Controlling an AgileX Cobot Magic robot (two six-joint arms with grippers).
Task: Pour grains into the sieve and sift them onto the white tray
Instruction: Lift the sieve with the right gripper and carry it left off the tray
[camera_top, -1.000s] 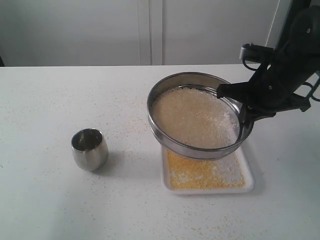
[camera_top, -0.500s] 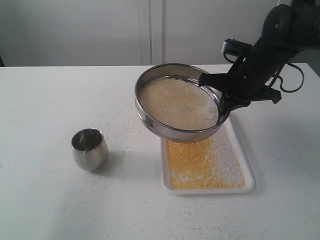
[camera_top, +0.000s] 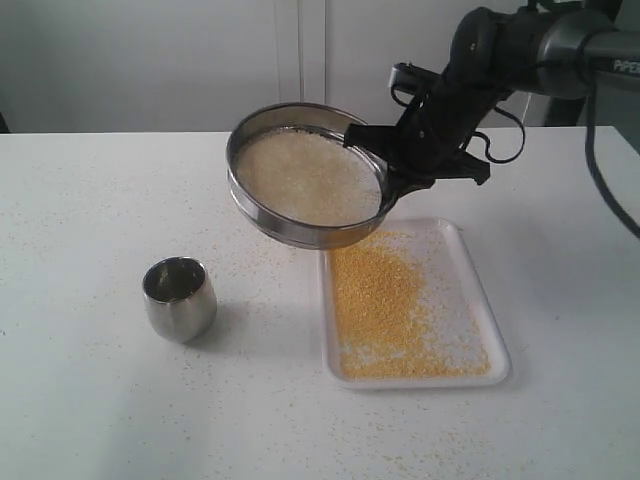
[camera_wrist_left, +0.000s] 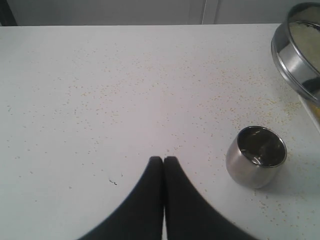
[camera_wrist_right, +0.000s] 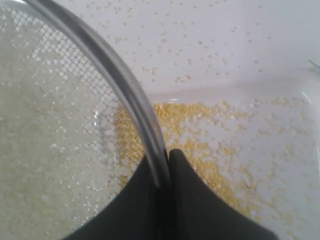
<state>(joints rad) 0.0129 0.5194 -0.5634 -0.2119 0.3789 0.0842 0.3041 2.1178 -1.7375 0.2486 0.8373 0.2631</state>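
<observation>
My right gripper (camera_top: 392, 178) (camera_wrist_right: 163, 159) is shut on the rim of the sieve (camera_top: 306, 176) (camera_wrist_right: 107, 70), which hangs tilted in the air over the table, left of and behind the white tray (camera_top: 492, 340). Pale whitish grains (camera_top: 300, 175) (camera_wrist_right: 45, 150) lie on its mesh. Golden-yellow grains (camera_top: 385, 310) (camera_wrist_right: 210, 155) are spread over the tray. My left gripper (camera_wrist_left: 163, 160) is shut with nothing in it, high over the table to one side of the small steel cup (camera_wrist_left: 256, 156); the exterior view does not show it.
The steel cup (camera_top: 179, 298) stands upright on the white table (camera_top: 100, 200), left of the tray. Loose grains are scattered over the tabletop around the cup and tray. A white wall with panels runs behind the table.
The right arm has carried the sieve back and to the left, off the tray, uncovering the golden grains beneath. The cup and the tray have stayed put.
</observation>
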